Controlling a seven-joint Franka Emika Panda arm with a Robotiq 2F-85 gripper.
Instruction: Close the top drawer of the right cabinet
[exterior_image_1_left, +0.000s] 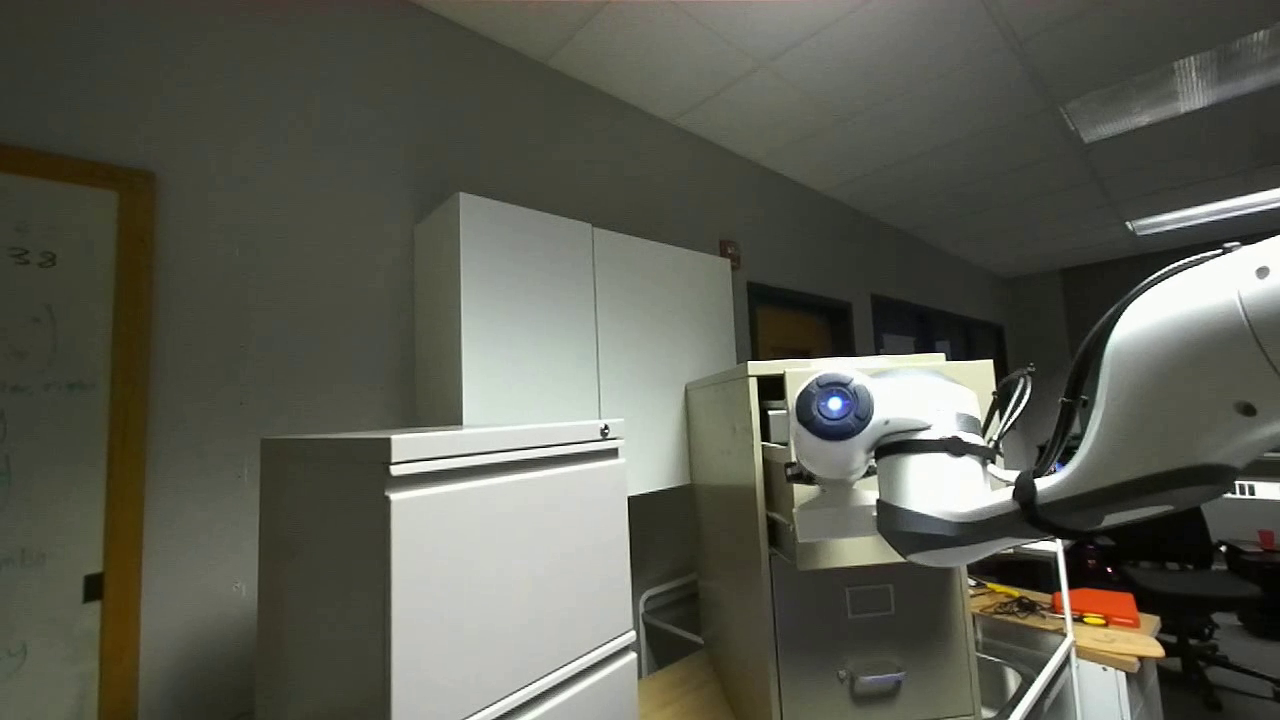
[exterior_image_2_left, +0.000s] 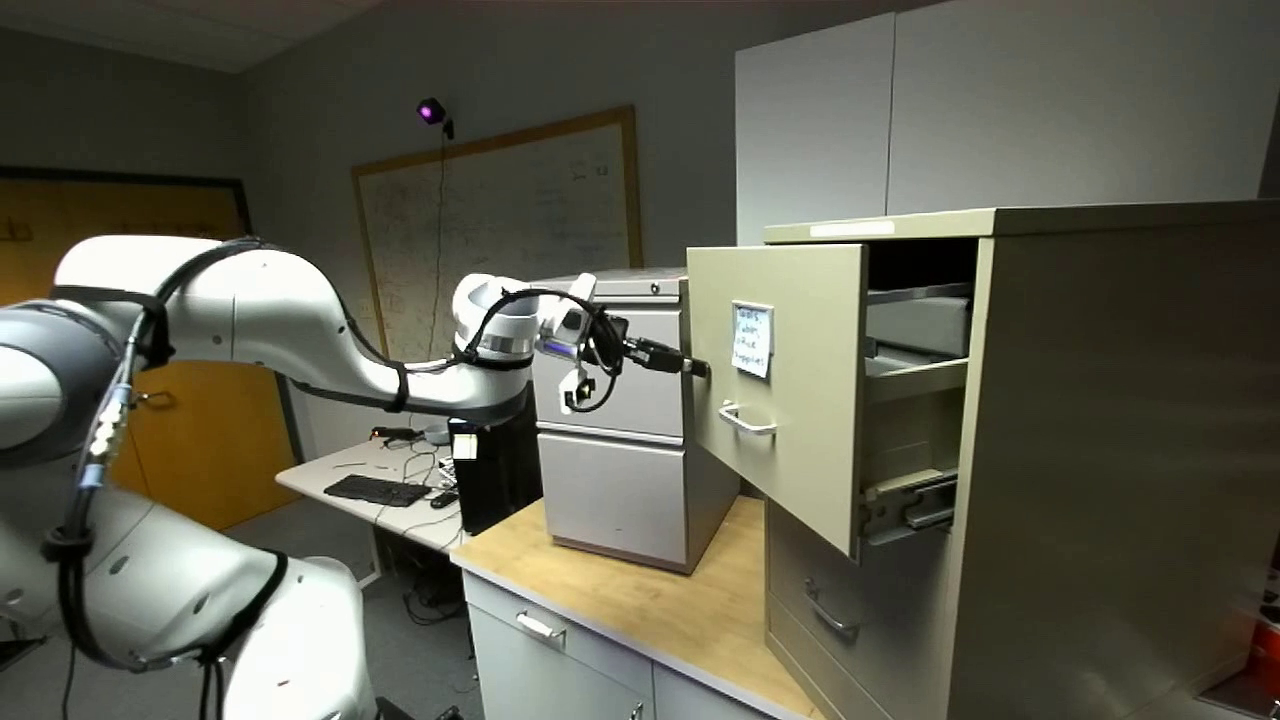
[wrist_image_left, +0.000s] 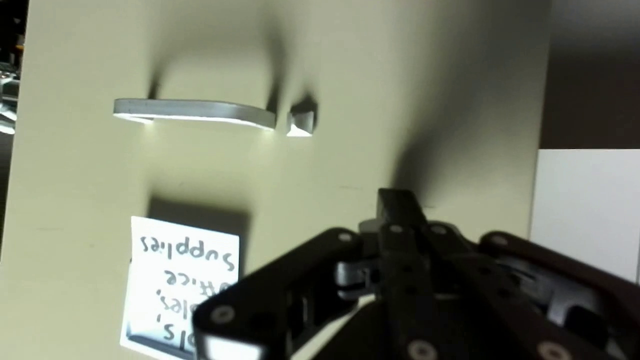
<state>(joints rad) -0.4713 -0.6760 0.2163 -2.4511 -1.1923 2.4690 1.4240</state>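
Note:
The right cabinet, beige, stands at right in both exterior views (exterior_image_1_left: 722, 500) (exterior_image_2_left: 1120, 430). Its top drawer (exterior_image_2_left: 800, 350) is pulled well out; it also shows behind the arm (exterior_image_1_left: 850, 552). The drawer front has a light metal handle (exterior_image_2_left: 747, 420) and a handwritten label (exterior_image_2_left: 752, 340). My gripper (exterior_image_2_left: 700, 368) is shut and empty, pointing at the drawer front near its side edge, level with the label. In the wrist view the shut fingertips (wrist_image_left: 400, 200) are at the drawer front (wrist_image_left: 345, 160), beside the handle (wrist_image_left: 195, 111). I cannot tell whether they touch.
A grey low cabinet (exterior_image_1_left: 510, 570) stands beside the beige one, on a wooden counter (exterior_image_2_left: 620, 610) it also shows (exterior_image_2_left: 615, 490). A closed lower drawer (exterior_image_2_left: 850, 610) lies beneath. White wall cupboards (exterior_image_1_left: 600, 340) hang behind. A desk with a keyboard (exterior_image_2_left: 378, 490) is farther back.

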